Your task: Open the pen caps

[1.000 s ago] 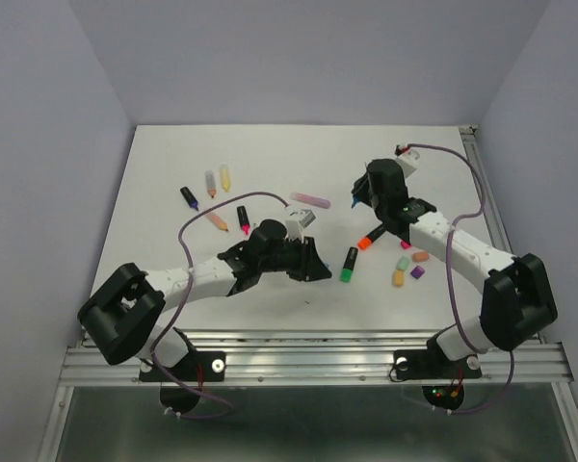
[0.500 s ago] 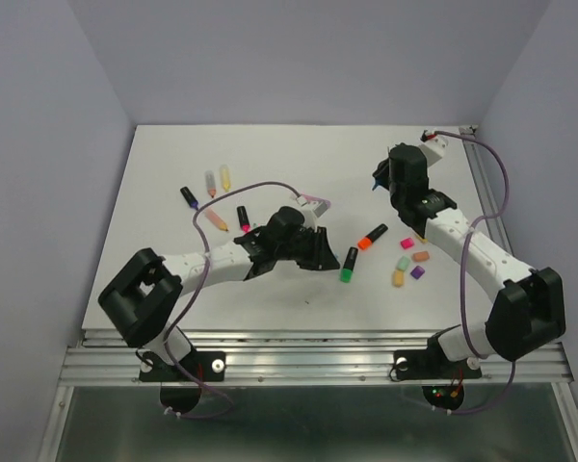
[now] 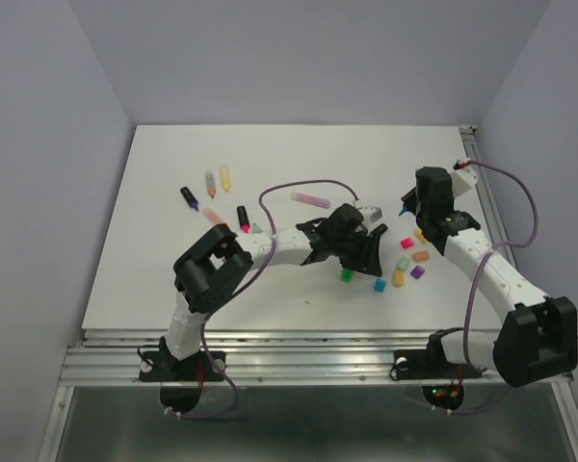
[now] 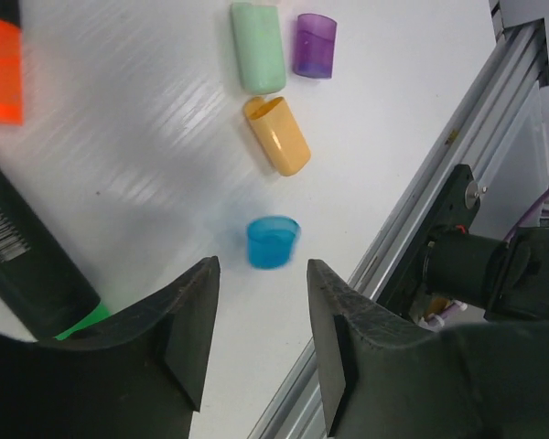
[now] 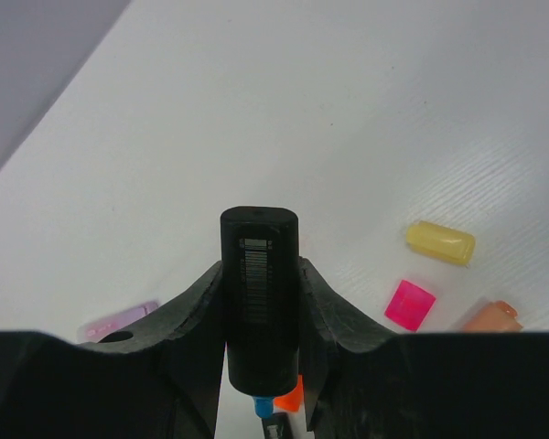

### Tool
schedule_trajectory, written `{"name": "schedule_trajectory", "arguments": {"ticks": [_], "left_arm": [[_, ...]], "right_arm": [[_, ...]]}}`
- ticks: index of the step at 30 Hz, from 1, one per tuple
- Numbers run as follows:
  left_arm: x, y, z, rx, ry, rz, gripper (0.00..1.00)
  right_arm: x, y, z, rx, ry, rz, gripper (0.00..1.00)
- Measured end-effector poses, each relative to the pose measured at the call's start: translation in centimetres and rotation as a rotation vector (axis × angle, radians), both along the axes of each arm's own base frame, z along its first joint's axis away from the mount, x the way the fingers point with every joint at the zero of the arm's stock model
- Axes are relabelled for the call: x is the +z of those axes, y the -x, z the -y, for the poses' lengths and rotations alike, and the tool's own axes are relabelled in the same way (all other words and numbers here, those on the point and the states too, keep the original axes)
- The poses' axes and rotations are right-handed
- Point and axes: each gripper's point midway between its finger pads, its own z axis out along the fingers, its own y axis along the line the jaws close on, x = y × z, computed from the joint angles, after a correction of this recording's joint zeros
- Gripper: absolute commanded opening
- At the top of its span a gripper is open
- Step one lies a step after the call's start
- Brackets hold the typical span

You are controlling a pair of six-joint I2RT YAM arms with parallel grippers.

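Caps lie loose at the near right of the table [image 3: 173, 269]: blue cap [image 4: 273, 242] beneath the left gripper [image 4: 261, 274], whose jaws stand parted and empty, with yellow cap [image 4: 277, 135], mint cap [image 4: 258, 46] and purple cap [image 4: 314, 44] beyond. Right gripper [image 5: 261, 285] clamps a bared black blue-tipped pen [image 5: 259, 251] at far right. Judged outstanding: green-ended pen [image 4: 32, 261], possibly pink pen [image 3: 310, 199].
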Motion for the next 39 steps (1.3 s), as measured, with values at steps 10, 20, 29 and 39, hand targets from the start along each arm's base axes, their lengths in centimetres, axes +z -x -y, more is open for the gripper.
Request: {"name": "schedule_trajectory", "arguments": {"ticks": [10,20,29,39], "left_arm": [[-1.8,0.2,1.7,-0.051,-0.018,-0.034,0.93],[2.5,-1.2,-0.2,-0.009,0.01,0.066,0.99],[10.5,-3.9,-7.3,0.131,0.108,0.236,0.99],[10.1,-8.1,-15.2,0.336,0.081,0.262,0.99]], "right_arm": [[0.7,0.6,0.5,0.001,-0.008,0.019,0.01],[1.5,1.4,-1.2,0.146,-0.01,0.024,0.01],[0.8,2.6,-8.1,0.588,-0.088,0.008,0.01],[-1.7,5.8,-18.1,1.098,-0.166,-0.05,0.02]]}}
